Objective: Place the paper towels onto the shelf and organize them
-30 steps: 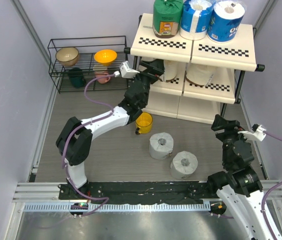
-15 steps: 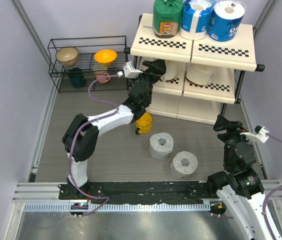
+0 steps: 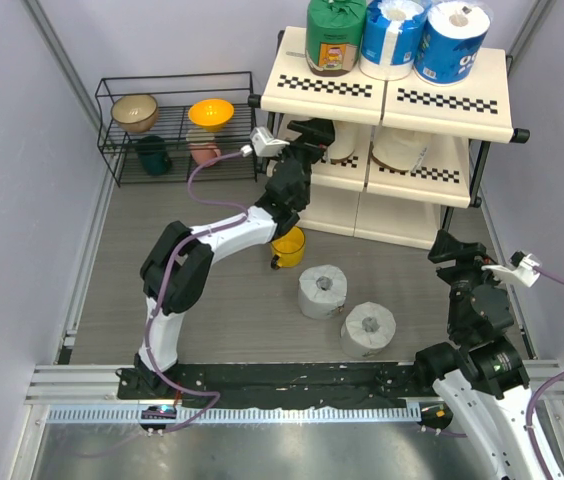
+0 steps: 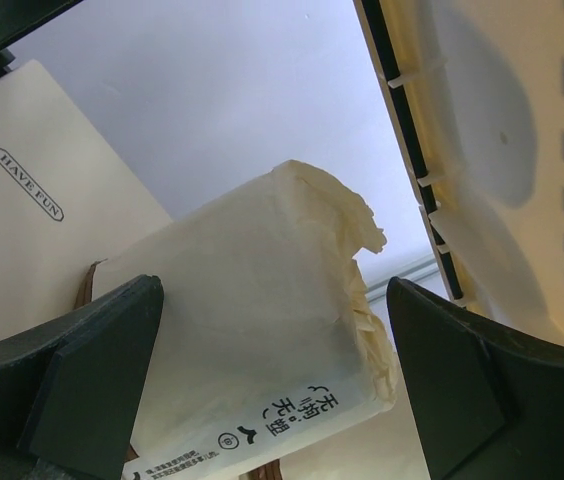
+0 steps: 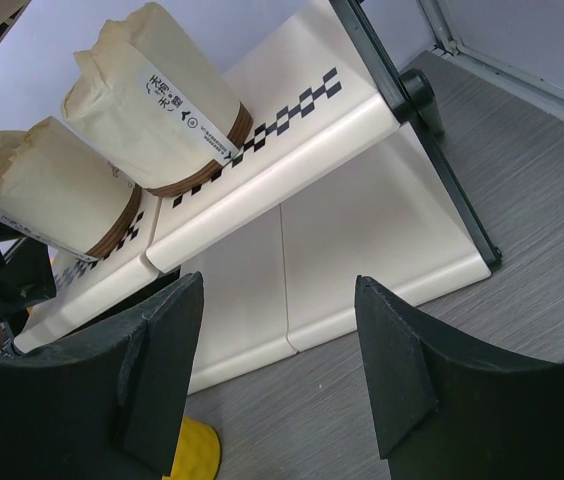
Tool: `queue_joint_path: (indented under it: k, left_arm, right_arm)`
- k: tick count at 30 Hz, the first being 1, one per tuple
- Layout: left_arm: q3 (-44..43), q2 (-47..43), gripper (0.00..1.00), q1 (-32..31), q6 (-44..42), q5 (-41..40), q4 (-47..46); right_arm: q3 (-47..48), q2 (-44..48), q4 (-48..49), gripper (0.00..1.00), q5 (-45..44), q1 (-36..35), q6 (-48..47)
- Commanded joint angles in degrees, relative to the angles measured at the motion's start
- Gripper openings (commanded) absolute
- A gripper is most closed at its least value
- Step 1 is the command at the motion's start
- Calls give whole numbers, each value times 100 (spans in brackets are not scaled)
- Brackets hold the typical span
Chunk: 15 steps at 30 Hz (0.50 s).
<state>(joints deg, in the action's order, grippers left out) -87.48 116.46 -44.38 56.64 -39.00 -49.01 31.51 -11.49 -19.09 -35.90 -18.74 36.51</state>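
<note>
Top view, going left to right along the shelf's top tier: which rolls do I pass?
green-wrapped roll → blue-and-white roll → second blue-and-white roll

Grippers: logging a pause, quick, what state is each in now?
Left gripper: straddles a cream roll; grip cannot be told.
Right gripper: open, empty.

"HAVE FUN", in an oval, is printed on the cream shelf panel at 10 o'clock in the left wrist view. The cream roll beside it has black Chinese-style characters at 6 o'clock, not clearly legible. The green roll has print too small to read.
</note>
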Motion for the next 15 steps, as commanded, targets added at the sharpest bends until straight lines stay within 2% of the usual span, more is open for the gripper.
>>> queue_joint_path:
  k: [1, 15]
  left_arm:
    - [-287, -18, 100, 105, 57, -178, -310]
    - [-735, 139, 100, 483, 49, 77, 49]
  right_arm:
    - [242, 68, 37, 68, -198, 11, -109]
    - [268, 68, -7, 68, -224, 11, -144]
